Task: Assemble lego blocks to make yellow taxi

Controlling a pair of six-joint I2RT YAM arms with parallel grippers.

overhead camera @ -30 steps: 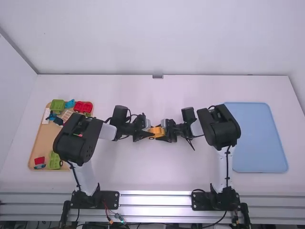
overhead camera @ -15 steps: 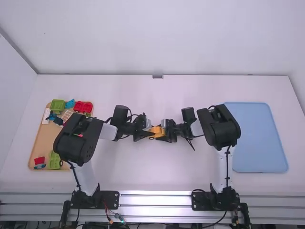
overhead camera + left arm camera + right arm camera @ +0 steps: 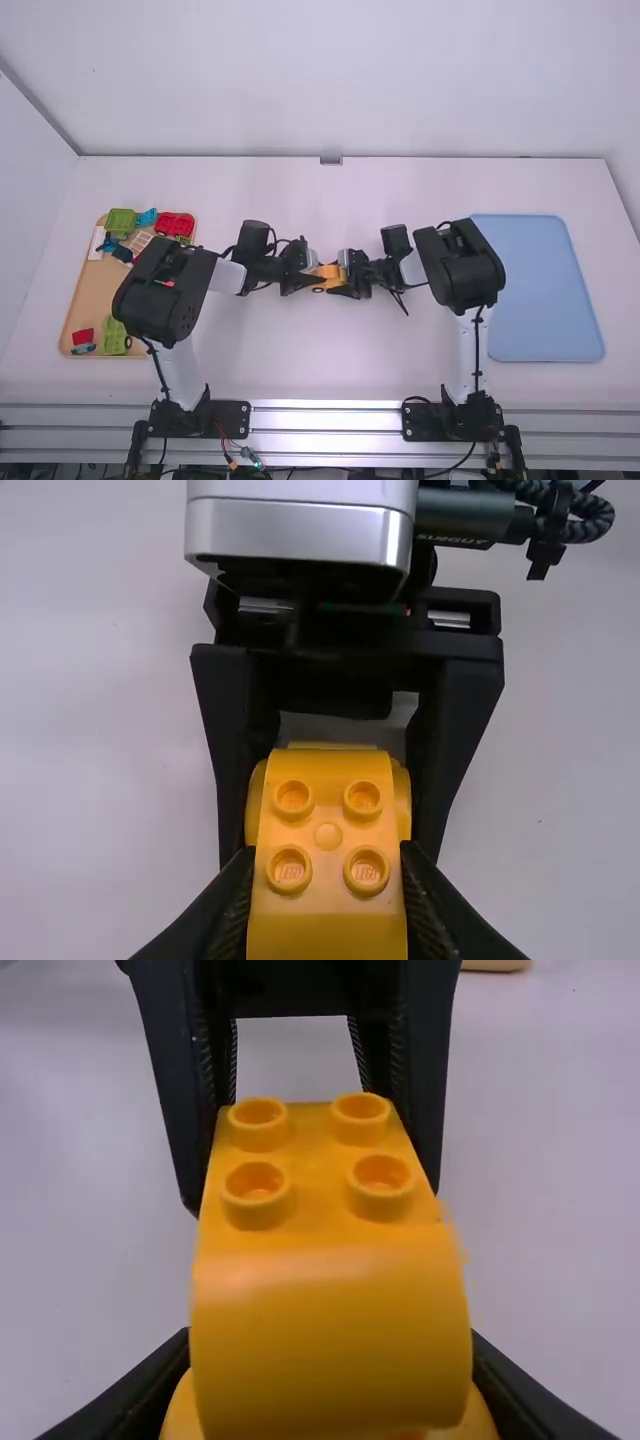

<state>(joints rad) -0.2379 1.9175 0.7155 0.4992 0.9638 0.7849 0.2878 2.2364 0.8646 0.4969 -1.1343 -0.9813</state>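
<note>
the desk is white, flat and matt, and behind it, beyond the yellow taxi, there stands a plain white wall. another white side wall is far to the left of the taxi. on the arms' side of the taxi, along the desk's edge, the ribbed metal rail shines a little.

the taxi itself is held between the two arms, near the middle of the desk. it is of smooth plastic, with four round hollow studs on top and a glossy, curved end. the left claw is pinching the taxi from its left end, and the right claw is pinching it from its right end; the black fingers of both press on its sides.

well apart to the left of the taxi lies the wooden tray, light brown with rounded corners, which carries green blocks and red blocks. well apart to the right of the taxi lies the blue tray, flat, smooth, also with rounded corners.
</note>
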